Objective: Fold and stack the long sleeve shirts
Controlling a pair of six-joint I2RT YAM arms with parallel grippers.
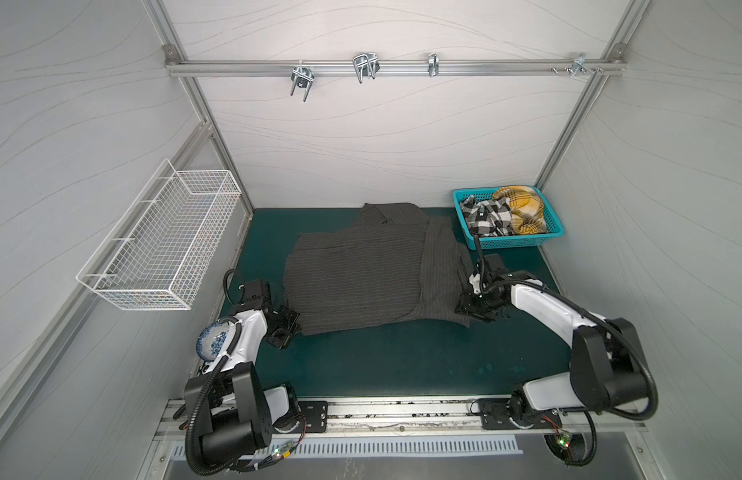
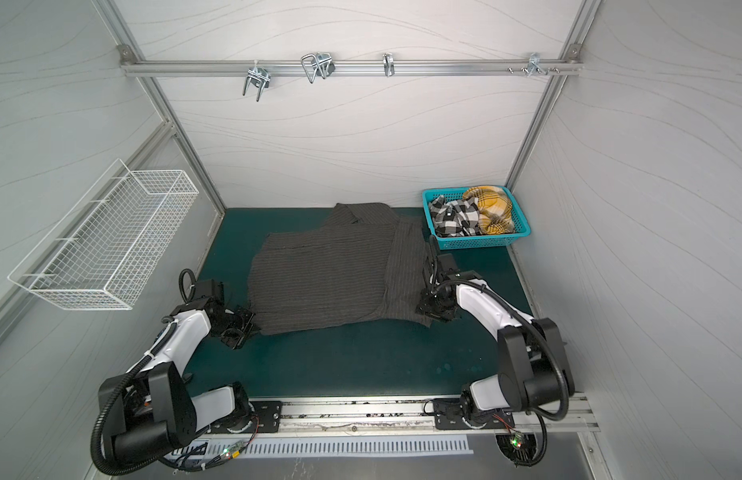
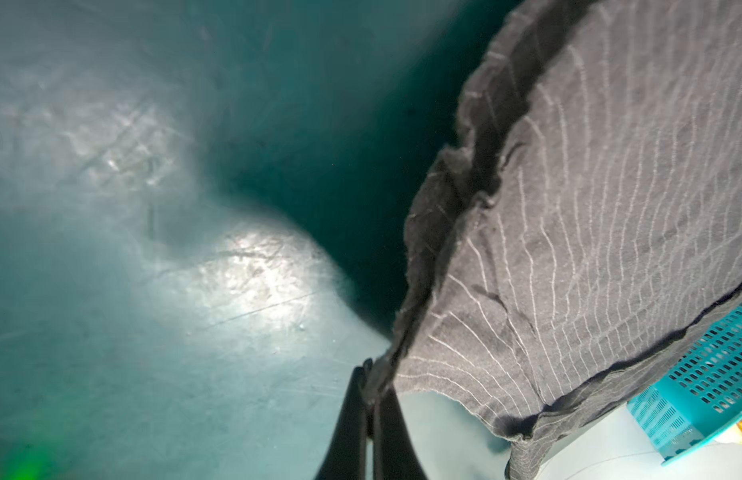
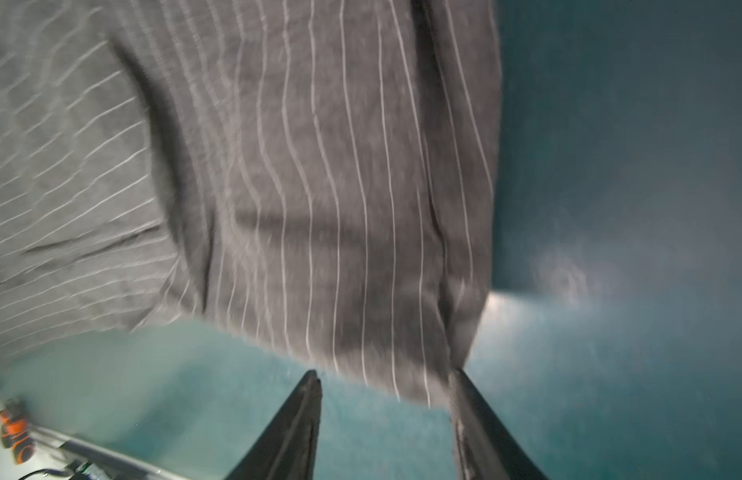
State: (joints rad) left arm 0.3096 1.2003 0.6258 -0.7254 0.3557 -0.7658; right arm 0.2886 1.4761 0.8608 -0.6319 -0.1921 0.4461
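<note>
- Shirts: 3. One charcoal pinstripe shirt mid-surface. One black-and-white plaid shirt and one yellow plaid shirt, both at 2 o'clock.
- Baskets: 2. One teal basket at 2 o'clock holding the two plaids. One white wire basket on the wall at 9 o'clock.
- Hooks: 4 metal hooks, all on 1 rail at 12 o'clock.
- Arms: 2, left arm at 8 o'clock and right arm at 4 o'clock.
- Hands: 2, left hand and right hand.
- Surface: 1, green.

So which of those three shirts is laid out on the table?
The dark charcoal pinstriped shirt, spread on the green table. The black-and-white plaid shirt and the yellow plaid shirt are both bunched up in the turquoise basket.
</note>
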